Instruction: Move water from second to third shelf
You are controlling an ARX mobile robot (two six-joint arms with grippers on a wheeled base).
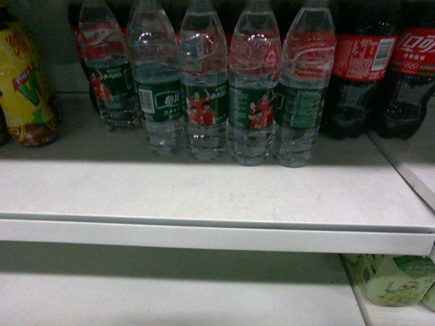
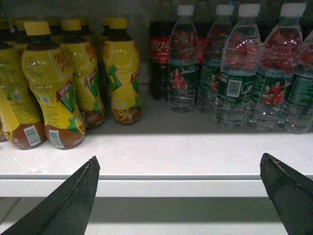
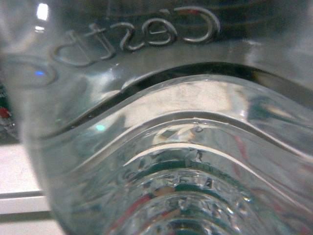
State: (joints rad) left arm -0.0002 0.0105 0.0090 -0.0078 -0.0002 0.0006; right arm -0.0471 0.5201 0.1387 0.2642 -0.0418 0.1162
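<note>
A water bottle (image 3: 161, 147) fills the right wrist view, clear ribbed plastic pressed right up to the lens, so I judge it is in that arm's grasp, though the right hand itself is hidden. More water (image 1: 204, 102) lines the shelf (image 1: 204, 197); left hand (image 2: 178, 196) hangs spread wide below, holding nothing.

Clear ribbed water bottle (image 3: 161, 147), embossed lettering, filling the view

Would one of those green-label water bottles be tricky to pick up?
Probably a little. The water bottle looks full, so likely heavy for its size. Its thin clear ribbed wall may flex when squeezed. Tall and narrow on the shelf, it could tip if nudged high.
</note>
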